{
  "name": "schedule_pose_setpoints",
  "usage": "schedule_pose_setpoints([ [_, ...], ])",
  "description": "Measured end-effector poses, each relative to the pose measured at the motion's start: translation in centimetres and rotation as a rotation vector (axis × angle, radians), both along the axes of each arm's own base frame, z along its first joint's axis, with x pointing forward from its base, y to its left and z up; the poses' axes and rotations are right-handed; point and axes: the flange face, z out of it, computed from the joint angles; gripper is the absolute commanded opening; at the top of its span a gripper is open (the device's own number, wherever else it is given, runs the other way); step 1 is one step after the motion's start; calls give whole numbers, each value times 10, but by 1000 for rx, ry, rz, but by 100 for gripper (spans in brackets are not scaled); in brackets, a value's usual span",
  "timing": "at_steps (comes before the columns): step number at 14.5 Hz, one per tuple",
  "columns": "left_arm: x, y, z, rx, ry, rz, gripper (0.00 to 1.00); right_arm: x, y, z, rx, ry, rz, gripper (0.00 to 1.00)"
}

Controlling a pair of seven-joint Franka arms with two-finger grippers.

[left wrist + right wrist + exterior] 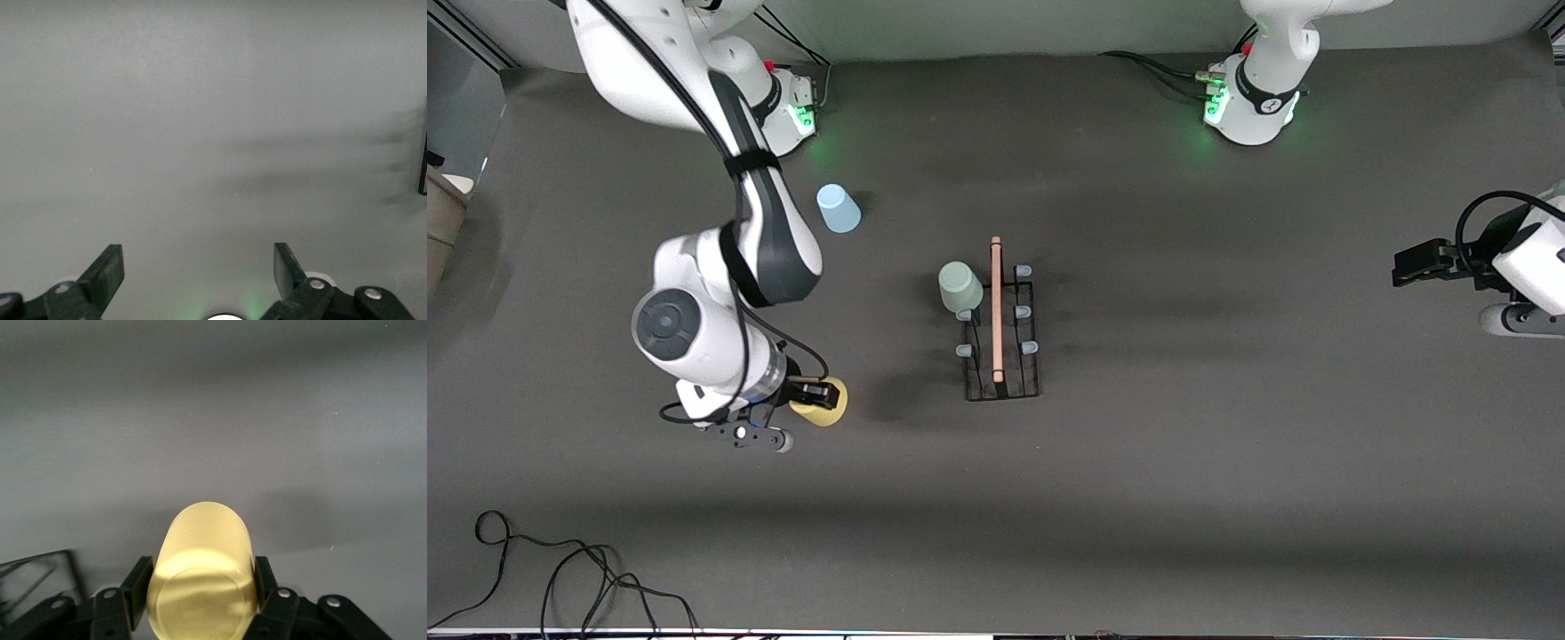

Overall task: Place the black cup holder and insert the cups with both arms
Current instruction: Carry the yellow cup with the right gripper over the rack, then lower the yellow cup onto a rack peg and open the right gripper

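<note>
Grey-green cup on black cup holder, blue cup

Even overhead light, soft shadows, blurry wrist views

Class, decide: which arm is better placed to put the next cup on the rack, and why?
Right. The right gripper is shut on the yellow cup beside the rack; the left gripper waits open at its table end.

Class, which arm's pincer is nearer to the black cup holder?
Right. The right pincer, shut on the yellow cup, sits beside the black cup holder toward the right arm's end. The left pincer waits open, much farther off at the left arm's end.
</note>
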Motion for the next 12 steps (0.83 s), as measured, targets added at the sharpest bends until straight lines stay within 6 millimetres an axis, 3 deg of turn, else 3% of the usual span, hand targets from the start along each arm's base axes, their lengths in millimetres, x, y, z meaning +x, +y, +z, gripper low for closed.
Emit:
schedule_pose_setpoints([
  [2, 0, 0, 0, 0, 0, 0, 100, -3, 26, 27, 22, -11, -45, 0],
  [4, 0, 0, 0, 0, 0, 0, 100, -16, 69, 36, 55, -7, -101, 0],
  [8, 0, 0, 0, 1, 0, 1, 100, -55, 155, 23, 64, -5, -188, 0],
  [12, 0, 0, -1, 1, 2, 1, 100, -76, 198, 13, 76, -23, -243, 0],
])
